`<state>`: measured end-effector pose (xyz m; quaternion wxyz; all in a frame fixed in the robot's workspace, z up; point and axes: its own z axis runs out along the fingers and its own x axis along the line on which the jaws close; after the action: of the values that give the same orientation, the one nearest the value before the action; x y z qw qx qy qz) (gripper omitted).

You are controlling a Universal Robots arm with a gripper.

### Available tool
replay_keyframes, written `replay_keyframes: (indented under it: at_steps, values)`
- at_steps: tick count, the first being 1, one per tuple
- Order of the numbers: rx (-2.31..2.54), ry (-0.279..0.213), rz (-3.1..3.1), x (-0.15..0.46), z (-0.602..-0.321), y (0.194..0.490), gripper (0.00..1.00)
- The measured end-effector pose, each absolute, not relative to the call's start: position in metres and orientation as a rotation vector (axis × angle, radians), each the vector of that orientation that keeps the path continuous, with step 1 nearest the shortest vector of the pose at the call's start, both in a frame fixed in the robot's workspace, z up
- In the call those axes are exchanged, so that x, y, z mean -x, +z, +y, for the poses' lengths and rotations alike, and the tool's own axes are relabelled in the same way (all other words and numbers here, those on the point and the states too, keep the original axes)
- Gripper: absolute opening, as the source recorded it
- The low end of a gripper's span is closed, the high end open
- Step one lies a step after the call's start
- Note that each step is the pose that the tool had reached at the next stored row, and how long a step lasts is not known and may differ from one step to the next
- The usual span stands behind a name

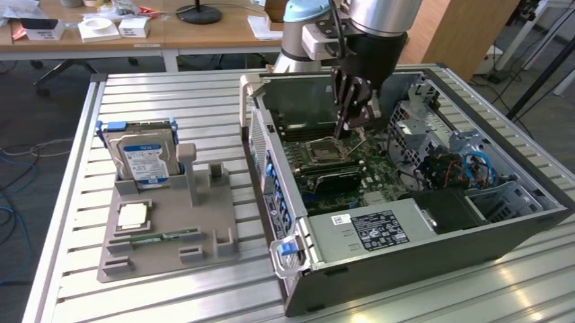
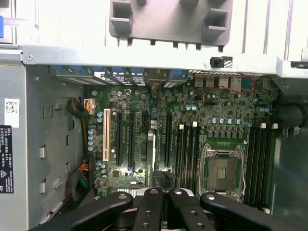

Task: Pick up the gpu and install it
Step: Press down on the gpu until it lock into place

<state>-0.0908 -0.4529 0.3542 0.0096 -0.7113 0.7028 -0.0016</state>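
The gripper (image 2: pixel 162 193) has its jaws closed tight; whether they pinch anything, I can't tell. The gpu (image 1: pixel 337 180) looks to stand on the board just beside the CPU socket (image 1: pixel 324 149). It probably wants straight, even pressure and no tilting.

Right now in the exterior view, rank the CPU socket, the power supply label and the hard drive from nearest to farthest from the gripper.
1. CPU socket: on the motherboard inside the case, just below the gripper.
2. Power supply label: at the case's near end, further toward the camera.
3. Hard drive: standing in the gray holder outside the case, toward the exterior view's left.
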Motion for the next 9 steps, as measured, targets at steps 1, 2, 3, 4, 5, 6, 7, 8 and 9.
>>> replay_keyframes:
  at_steps: [1, 2, 3, 4, 5, 6, 7, 8, 9]
  values:
    - [2.221, -0.005, 2.194, 0.0908, -0.4529, 0.3542, 0.1]
    - [2.221, -0.005, 2.194, 0.0908, -0.4529, 0.3542, 0.1]
    - [2.221, -0.005, 2.194, 0.0906, -0.4529, 0.3542, 0.1]
    - [2.221, -0.005, 2.195, 0.0898, -0.4529, 0.3543, 0.1]
    - [2.221, -0.005, 2.195, 0.0885, -0.4529, 0.3543, 0.1]
    - [2.221, -0.005, 2.195, 0.087, -0.4529, 0.3543, 0.1]
    - [2.221, -0.005, 2.195, 0.085, -0.4529, 0.3543, 0.1]
    - [2.221, -0.005, 2.195, 0.0833, -0.4529, 0.3543, 0.1]
    - [2.221, -0.005, 2.195, 0.082, -0.453, 0.3543, 0.1]
